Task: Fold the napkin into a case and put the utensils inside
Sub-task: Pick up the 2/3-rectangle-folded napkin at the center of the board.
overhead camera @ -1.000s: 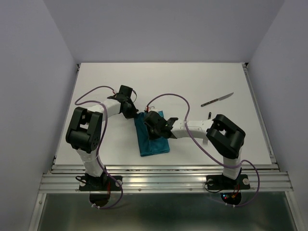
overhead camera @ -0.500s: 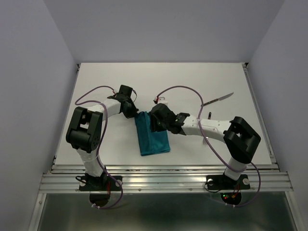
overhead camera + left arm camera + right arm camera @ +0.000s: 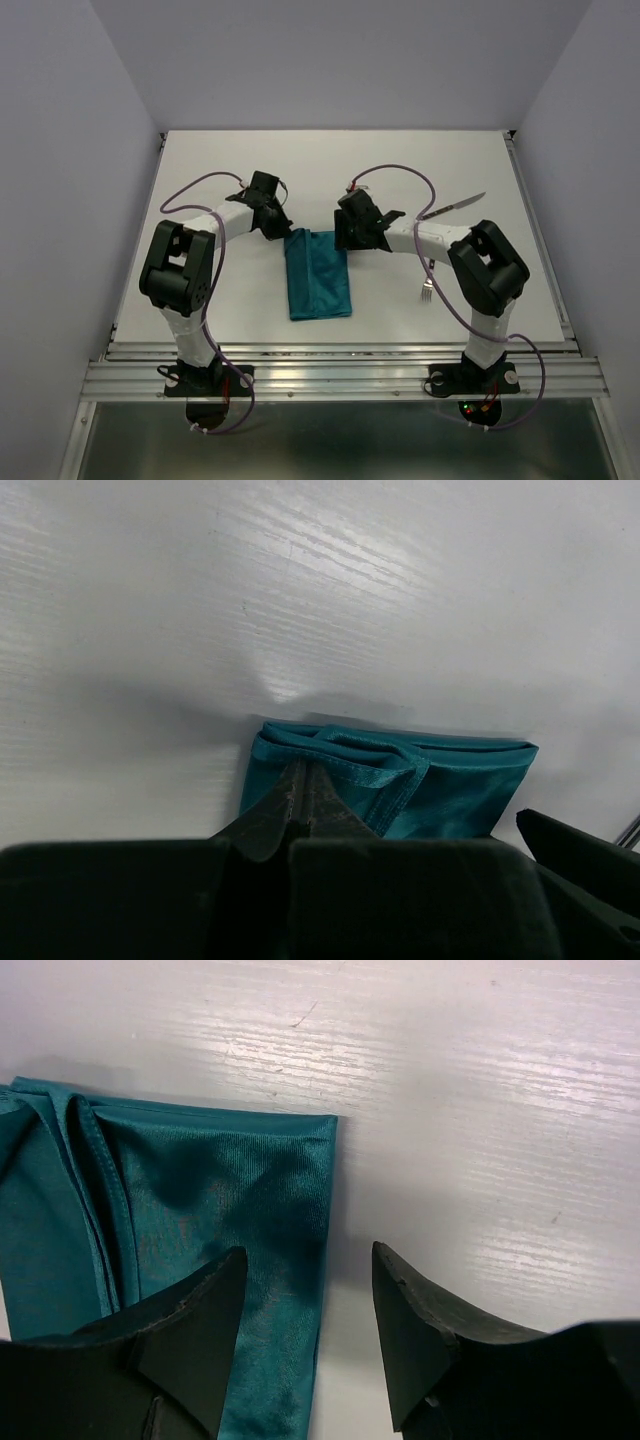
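The teal napkin (image 3: 318,275) lies folded into a long narrow rectangle at the table's middle. My left gripper (image 3: 283,228) is shut, and its fingertips (image 3: 303,772) rest on the napkin's (image 3: 450,790) far left corner; no cloth shows between them. My right gripper (image 3: 346,242) is open over the far right corner, its jaws straddling the napkin's (image 3: 200,1180) right edge with nothing gripped (image 3: 308,1250). The knife (image 3: 452,207) lies at the back right. The fork (image 3: 428,288) lies right of the napkin, partly hidden under my right arm.
The white table (image 3: 220,160) is walled at the back and both sides. A metal rail (image 3: 340,375) runs along its near edge by the arm bases. Purple cables (image 3: 395,175) loop above both arms.
My right gripper has opened and moved from over the napkin's middle to its far right corner. The napkin now lies flat. The left gripper has barely shifted.
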### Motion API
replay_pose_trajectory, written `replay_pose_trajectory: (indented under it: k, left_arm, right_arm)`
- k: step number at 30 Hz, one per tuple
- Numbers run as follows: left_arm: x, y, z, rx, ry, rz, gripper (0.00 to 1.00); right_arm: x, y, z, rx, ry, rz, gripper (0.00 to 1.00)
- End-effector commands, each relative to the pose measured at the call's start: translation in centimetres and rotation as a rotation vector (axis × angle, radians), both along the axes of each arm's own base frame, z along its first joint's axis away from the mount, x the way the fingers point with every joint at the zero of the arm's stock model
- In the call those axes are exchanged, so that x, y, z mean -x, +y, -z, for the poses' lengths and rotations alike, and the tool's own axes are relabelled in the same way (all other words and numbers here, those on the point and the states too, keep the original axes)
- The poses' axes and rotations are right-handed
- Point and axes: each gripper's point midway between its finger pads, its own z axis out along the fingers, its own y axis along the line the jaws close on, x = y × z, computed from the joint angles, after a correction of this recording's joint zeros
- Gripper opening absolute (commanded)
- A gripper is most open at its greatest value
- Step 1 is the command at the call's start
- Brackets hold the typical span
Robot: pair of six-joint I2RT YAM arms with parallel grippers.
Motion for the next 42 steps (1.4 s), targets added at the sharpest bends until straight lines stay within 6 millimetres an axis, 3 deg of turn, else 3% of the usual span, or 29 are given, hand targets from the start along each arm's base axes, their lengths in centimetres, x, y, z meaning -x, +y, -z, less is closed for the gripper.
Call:
replay_pose_trajectory:
  k: [1, 11, 21, 31, 42]
  left_arm:
    - [-0.8, -0.7, -1.0, 0.01, -0.027, 0.027, 0.0]
    - [-1.2, -1.2, -1.8, 0.01, -0.037, 0.057, 0.0]
    - [-1.2, -2.2, -1.8, 0.024, -0.036, 0.097, 0.0]
    - [-1.5, -2.5, -0.6, 0.01, -0.014, 0.107, 0.0]
    - [-1.1, -1.7, 1.1, -0.03, 0.02, 0.087, 0.0]
  right_arm:
    - [-1.7, 1.1, -1.1, -0.054, -0.021, -0.032, 0.57]
    - [-2.8, 0.9, 0.3, -0.093, 0.01, -0.027, 0.5]
    - [-3.2, 1.3, 0.4, -0.113, 0.019, -0.037, 0.45]
    - [-3.4, 1.5, 0.9, -0.116, 0.028, -0.031, 0.42]
    - [-3.6, 1.4, 2.9, -0.1, 0.063, -0.04, 0.39]
